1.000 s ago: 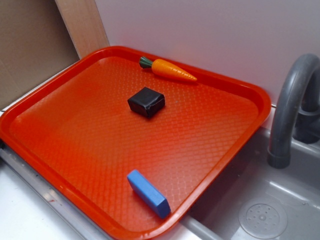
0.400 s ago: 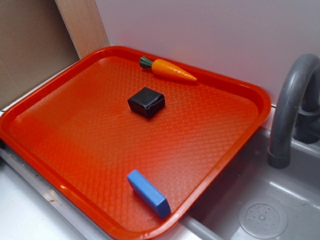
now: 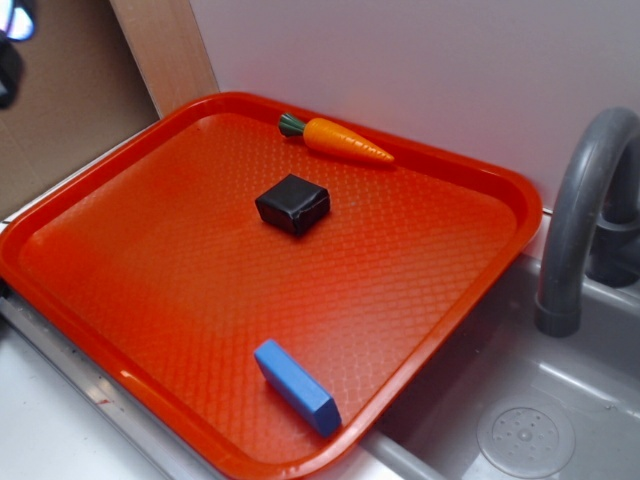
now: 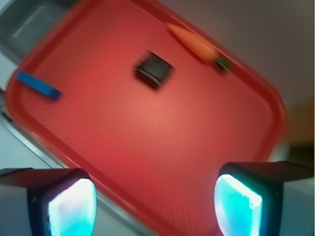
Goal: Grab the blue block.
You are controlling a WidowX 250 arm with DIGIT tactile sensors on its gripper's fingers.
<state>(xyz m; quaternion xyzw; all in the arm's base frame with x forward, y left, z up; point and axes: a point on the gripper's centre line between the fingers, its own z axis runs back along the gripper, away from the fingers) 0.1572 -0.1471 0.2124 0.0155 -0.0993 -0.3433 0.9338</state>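
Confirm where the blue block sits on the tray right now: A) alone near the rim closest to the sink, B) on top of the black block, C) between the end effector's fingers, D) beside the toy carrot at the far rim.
A: the blue block lies by the red tray's rim beside the sink.

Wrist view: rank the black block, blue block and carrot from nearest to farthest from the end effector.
1. Black block, centre, straight ahead.
2. Blue block, far left, and carrot, upper right: too close to call.
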